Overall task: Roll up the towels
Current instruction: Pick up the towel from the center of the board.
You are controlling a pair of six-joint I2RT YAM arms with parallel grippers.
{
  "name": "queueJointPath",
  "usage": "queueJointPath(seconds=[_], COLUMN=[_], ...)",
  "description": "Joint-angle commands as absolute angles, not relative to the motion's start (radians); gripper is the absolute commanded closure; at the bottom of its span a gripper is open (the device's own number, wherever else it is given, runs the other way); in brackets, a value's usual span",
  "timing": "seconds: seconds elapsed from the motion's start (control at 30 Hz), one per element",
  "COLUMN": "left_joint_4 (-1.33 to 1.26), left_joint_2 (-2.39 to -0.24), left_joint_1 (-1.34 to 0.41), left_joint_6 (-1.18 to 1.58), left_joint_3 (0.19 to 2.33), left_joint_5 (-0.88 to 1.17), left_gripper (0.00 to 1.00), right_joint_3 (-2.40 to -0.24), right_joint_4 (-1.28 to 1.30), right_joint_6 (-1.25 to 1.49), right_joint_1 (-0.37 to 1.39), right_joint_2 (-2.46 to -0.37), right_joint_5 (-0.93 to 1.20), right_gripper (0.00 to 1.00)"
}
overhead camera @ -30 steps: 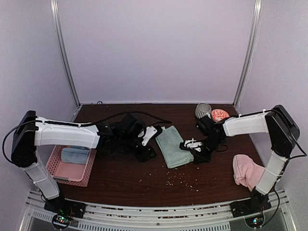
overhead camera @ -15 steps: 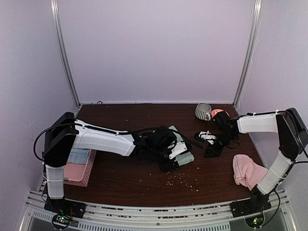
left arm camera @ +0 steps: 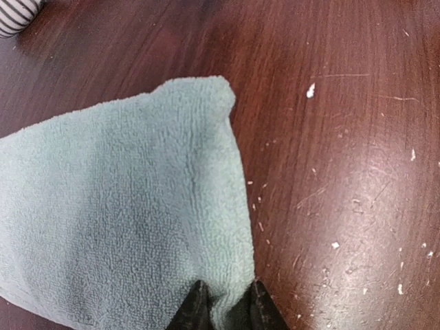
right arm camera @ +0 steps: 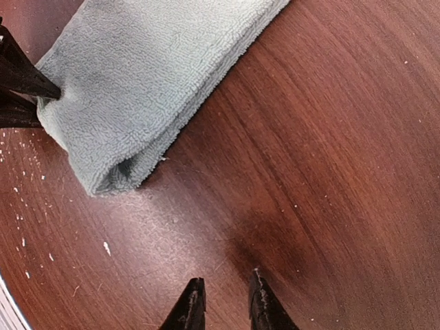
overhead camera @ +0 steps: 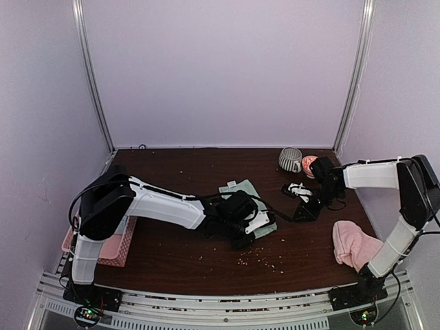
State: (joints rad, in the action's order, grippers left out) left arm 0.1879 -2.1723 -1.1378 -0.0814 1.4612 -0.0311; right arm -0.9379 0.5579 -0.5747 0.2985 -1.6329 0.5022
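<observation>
The mint green towel (overhead camera: 237,190) lies mid-table, folded into a thick strip; it fills the left wrist view (left arm camera: 124,206) and shows in the right wrist view (right arm camera: 151,75). My left gripper (overhead camera: 256,226) is at its near right end, shut on the towel's edge (left arm camera: 227,309); its fingers (right arm camera: 20,86) pinch that end. My right gripper (overhead camera: 294,208) hovers low over bare table right of the towel, slightly open and empty (right arm camera: 227,306). The pink towel (overhead camera: 354,244) lies bunched at the right front, beside the right arm's base.
A striped mug (overhead camera: 290,159) and a red bowl (overhead camera: 311,163) stand at the back right, close behind the right wrist. A pink basket (overhead camera: 113,244) with a pale blue cloth sits at the left, mostly behind the left arm. Crumbs (overhead camera: 254,258) dot the table's front.
My left arm swung right across the mint towel and closed on its near right end. My right gripper drew back to the right, away from the towel.
</observation>
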Motion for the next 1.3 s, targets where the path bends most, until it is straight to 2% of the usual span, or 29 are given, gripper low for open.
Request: queueJointPath(seconds=[0.0, 0.17, 0.33, 0.6, 0.7, 0.8, 0.87, 1.0, 1.27], left_joint_4=[0.173, 0.171, 0.182, 0.212, 0.22, 0.227, 0.232, 0.292, 0.344], left_joint_2=[-2.171, -2.147, -2.082, -2.085, -2.104, -2.129, -2.147, -2.195, -2.252], left_joint_1=[-1.133, -1.13, -1.086, -1.006, -0.964, -0.922, -0.907, -0.9, -0.895], left_joint_6=[-0.059, -0.051, -0.021, 0.079, 0.125, 0.174, 0.194, 0.198, 0.208], left_joint_3=[1.438, 1.405, 1.356, 1.343, 1.359, 1.385, 1.407, 1.469, 1.506], left_joint_5=[-0.068, -0.024, 0.171, 0.533, 0.648, 0.754, 0.807, 0.839, 0.86], left_gripper=[0.87, 0.99, 1.0, 1.0, 1.0, 1.0, 1.0, 1.0, 1.0], right_joint_3=[-0.959, -1.017, -1.068, -0.956, -0.914, -0.894, -0.872, -0.851, -0.895], right_joint_4=[0.59, 0.689, 0.85, 0.714, 0.687, 0.688, 0.648, 0.533, 0.406], right_joint_6=[-0.603, -0.64, -0.789, -0.776, -0.78, -0.79, -0.775, -0.747, -0.748], right_joint_1=[0.295, 0.295, 0.317, 0.504, 0.545, 0.6, 0.66, 0.765, 0.898], right_joint_2=[-1.636, -1.627, -1.54, -1.409, -1.374, -1.353, -1.344, -1.359, -1.484], right_joint_5=[0.542, 0.634, 0.782, 0.523, 0.486, 0.474, 0.414, 0.303, 0.218], right_gripper=[0.78, 0.78, 0.79, 0.82, 0.83, 0.81, 0.75, 0.72, 0.7])
